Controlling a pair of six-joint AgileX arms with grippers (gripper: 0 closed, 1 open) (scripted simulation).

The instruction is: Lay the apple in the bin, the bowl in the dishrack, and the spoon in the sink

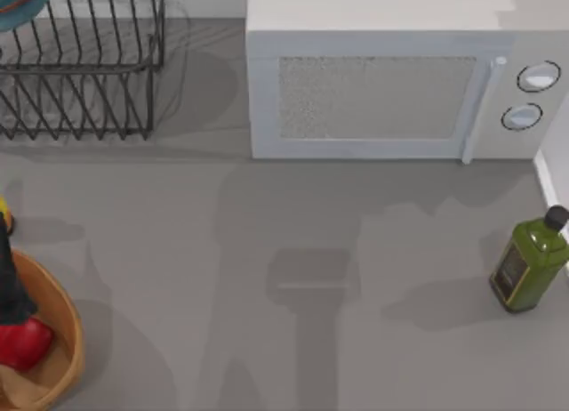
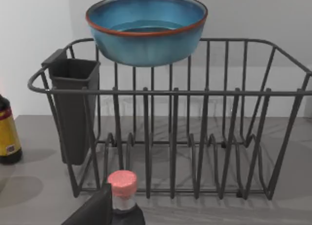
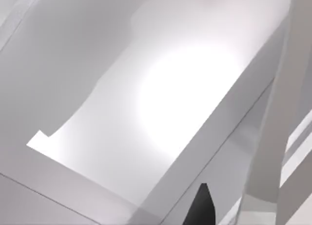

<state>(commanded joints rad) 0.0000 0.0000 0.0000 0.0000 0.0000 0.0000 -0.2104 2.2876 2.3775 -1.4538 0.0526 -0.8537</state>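
The teal-blue bowl (image 2: 146,35) with a brown rim sits upright high at the rear rim of the black wire dishrack (image 2: 204,92), with no gripper on it. From above, the bowl (image 1: 18,6) is at the dishrack's (image 1: 89,68) far left corner. The red apple (image 1: 22,342) lies inside the tan wooden bin (image 1: 76,335) at the table's front left, partly under a dark shape (image 1: 11,286) I cannot identify. A dark finger (image 2: 92,213) of my left gripper faces the rack. A dark fingertip (image 3: 202,208) of my right gripper sits before pale white surfaces. The spoon and sink are out of view.
A white microwave (image 1: 382,82) stands at the back centre. A green oil bottle (image 1: 529,264) is at the right edge. A black cutlery holder (image 2: 73,108) hangs on the rack's side. A yellow-labelled bottle (image 2: 7,137) stands left of the rack and a pink-capped bottle (image 2: 122,186) before it.
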